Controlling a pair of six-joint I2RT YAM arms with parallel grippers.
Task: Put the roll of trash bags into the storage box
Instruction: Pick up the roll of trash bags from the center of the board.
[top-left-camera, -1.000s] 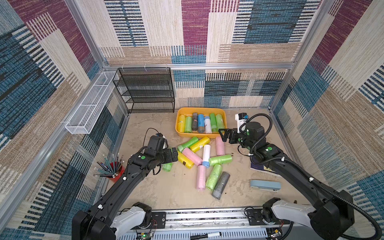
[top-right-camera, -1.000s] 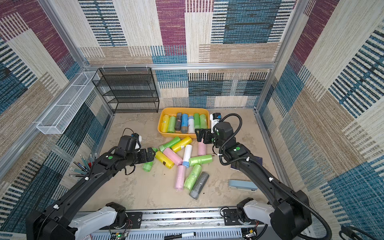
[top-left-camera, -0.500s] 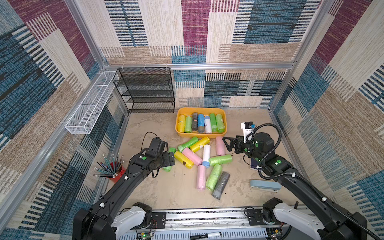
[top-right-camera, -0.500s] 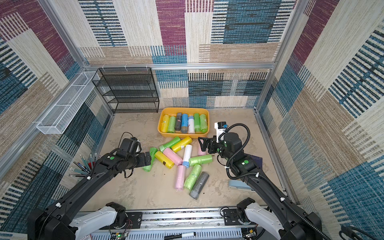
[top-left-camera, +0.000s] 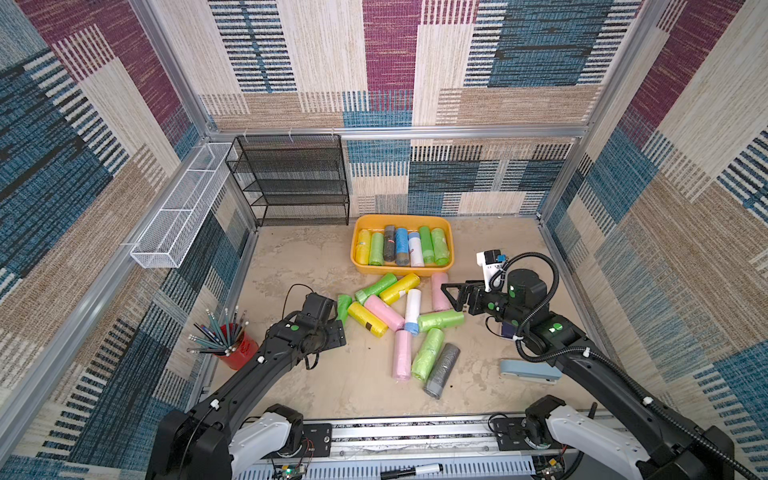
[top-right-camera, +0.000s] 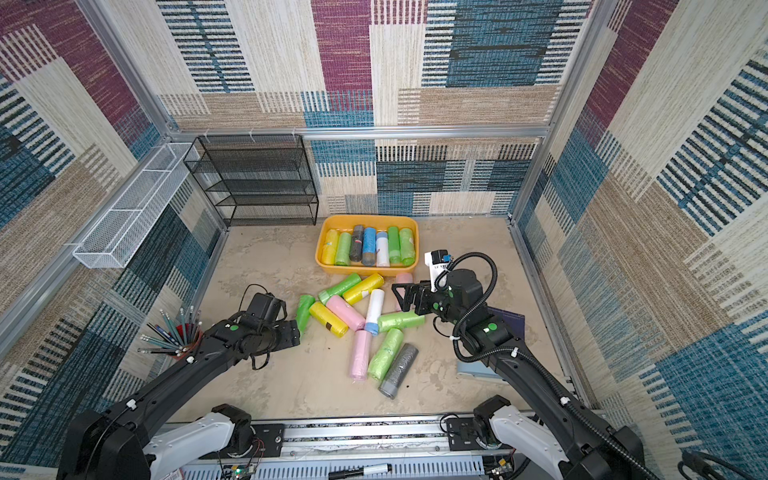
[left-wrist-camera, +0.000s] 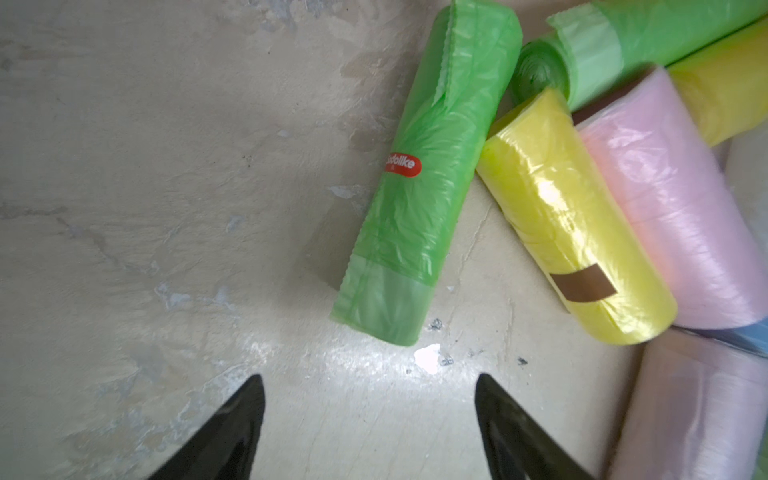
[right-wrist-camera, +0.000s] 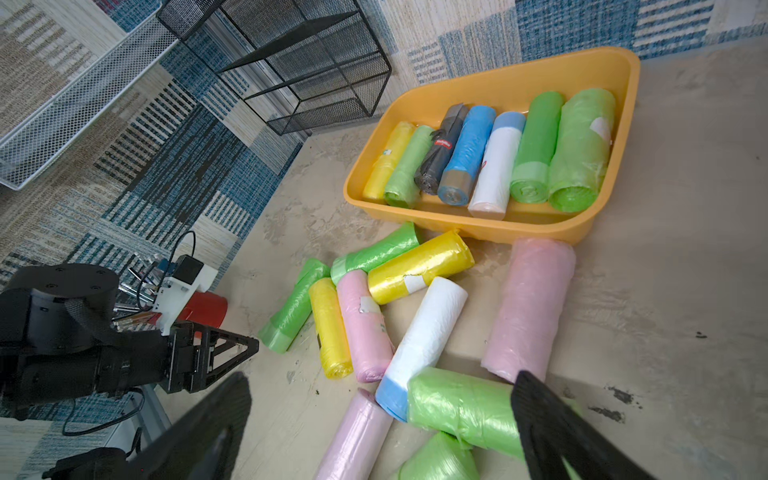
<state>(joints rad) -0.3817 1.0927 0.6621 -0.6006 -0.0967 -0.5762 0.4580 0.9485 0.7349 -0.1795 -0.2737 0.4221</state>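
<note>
The storage box (top-left-camera: 401, 270) (top-right-camera: 361, 271) (right-wrist-camera: 519, 70) is an orange-yellow tub at the back with several rolls lying side by side in it. Several loose rolls lie on the floor in front of it. The leftmost is a green roll of trash bags (top-left-camera: 343, 305) (top-right-camera: 304, 309) (left-wrist-camera: 428, 187) (right-wrist-camera: 291, 311). My left gripper (top-left-camera: 341, 332) (top-right-camera: 296, 334) (left-wrist-camera: 370, 378) is open just short of that roll's near end, with only bare floor between its fingers. My right gripper (top-left-camera: 446, 291) (top-right-camera: 397, 291) (right-wrist-camera: 380, 382) hangs open over another green roll (top-left-camera: 440, 320) (right-wrist-camera: 461, 407) and a pink roll (top-left-camera: 439, 286) (right-wrist-camera: 528, 307).
A black mesh rack (top-left-camera: 291, 183) stands at the back left and a white wire basket (top-left-camera: 178, 208) hangs on the left wall. A red cup of pencils (top-left-camera: 232, 340) stands beside the left arm. A blue stapler (top-left-camera: 530, 372) and a dark notebook (top-right-camera: 509, 322) lie under the right arm.
My left gripper has drawn back toward the near side, off the green roll, and its fingers have narrowed a little. My right arm has pulled away from the box toward the near right.
</note>
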